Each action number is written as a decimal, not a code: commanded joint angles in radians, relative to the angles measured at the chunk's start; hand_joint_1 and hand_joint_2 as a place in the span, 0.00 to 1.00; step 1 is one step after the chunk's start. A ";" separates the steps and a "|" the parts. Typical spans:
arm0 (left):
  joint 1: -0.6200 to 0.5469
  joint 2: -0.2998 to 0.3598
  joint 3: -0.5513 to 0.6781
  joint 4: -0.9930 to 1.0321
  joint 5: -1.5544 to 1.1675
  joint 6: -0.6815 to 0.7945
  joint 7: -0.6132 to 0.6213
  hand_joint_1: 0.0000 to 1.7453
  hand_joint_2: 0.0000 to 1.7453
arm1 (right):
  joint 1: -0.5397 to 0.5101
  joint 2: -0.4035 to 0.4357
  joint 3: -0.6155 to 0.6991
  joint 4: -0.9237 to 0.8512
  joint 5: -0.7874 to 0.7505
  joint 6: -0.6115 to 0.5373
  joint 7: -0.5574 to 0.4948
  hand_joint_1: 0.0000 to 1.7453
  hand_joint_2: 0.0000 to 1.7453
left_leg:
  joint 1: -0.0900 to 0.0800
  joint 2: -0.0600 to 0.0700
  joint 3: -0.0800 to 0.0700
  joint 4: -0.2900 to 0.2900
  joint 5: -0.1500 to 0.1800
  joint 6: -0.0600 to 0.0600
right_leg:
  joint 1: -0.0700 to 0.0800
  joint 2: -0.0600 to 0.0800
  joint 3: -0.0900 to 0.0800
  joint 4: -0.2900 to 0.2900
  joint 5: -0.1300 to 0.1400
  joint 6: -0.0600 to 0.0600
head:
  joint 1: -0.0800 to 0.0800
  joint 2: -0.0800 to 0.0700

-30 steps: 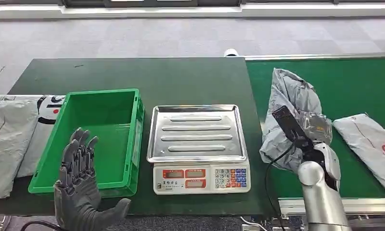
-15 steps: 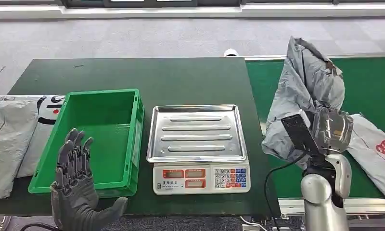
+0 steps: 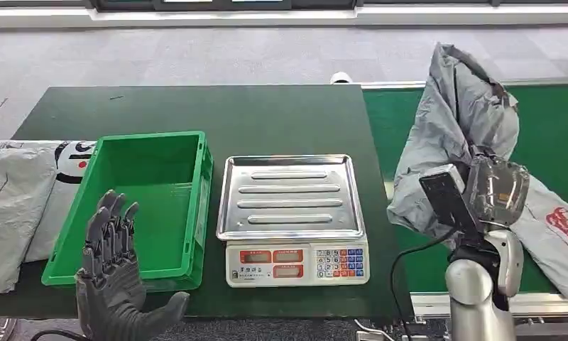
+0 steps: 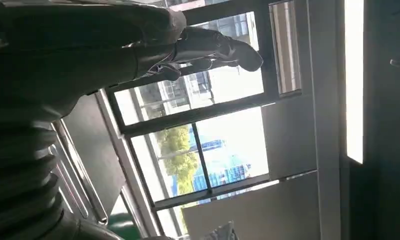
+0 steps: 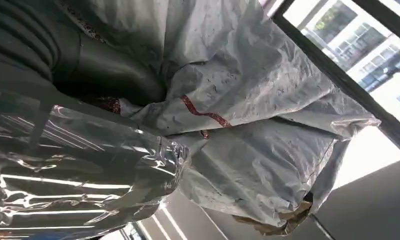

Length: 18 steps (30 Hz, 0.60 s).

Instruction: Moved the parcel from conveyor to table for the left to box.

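A crumpled grey parcel bag (image 3: 455,142) hangs lifted above the green conveyor (image 3: 544,128), held by my right hand (image 3: 495,190), which is wrapped in clear plastic. The right wrist view shows the grey parcel (image 5: 248,115) pressed against my thumb (image 5: 108,70) and the plastic wrap. My left hand (image 3: 112,273) is raised near the front edge of the table, fingers spread, in front of the empty green box (image 3: 143,202). In the left wrist view the left hand (image 4: 138,45) holds nothing.
A silver scale (image 3: 292,217) sits at the middle of the dark green table (image 3: 231,114). Another grey parcel (image 3: 554,227) lies on the conveyor at the right. More parcels (image 3: 15,206) lie left of the green box.
My right hand has lifted the grey parcel up off the conveyor; the bag now hangs higher. The left hand has kept its height and stayed open.
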 commanded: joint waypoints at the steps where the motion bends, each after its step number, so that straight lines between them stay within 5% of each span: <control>1: -0.084 0.014 -0.052 0.094 0.010 -0.029 0.000 0.00 1.00 | -0.143 0.010 0.205 0.201 -0.043 0.097 -0.008 1.00 1.00 | 0.000 0.006 0.003 -0.002 0.000 -0.001 | 0.000 0.005 0.002 -0.001 0.001 0.000 | 0.000 0.000; 8: -0.160 -0.004 -0.075 0.136 0.034 -0.079 0.016 0.00 1.00 | -0.276 0.048 0.470 0.513 -0.130 0.217 -0.090 1.00 1.00 | 0.000 0.008 -0.002 -0.004 0.001 -0.001 | 0.001 0.005 0.004 -0.004 0.003 -0.001 | 0.000 0.000; 18: -0.163 -0.003 -0.080 0.145 0.036 -0.076 0.027 0.00 1.00 | -0.257 0.040 0.545 0.531 -0.161 0.203 -0.123 1.00 1.00 | 0.002 0.002 0.007 -0.004 0.002 -0.002 | 0.002 0.000 0.006 -0.003 0.001 -0.001 | 0.000 0.000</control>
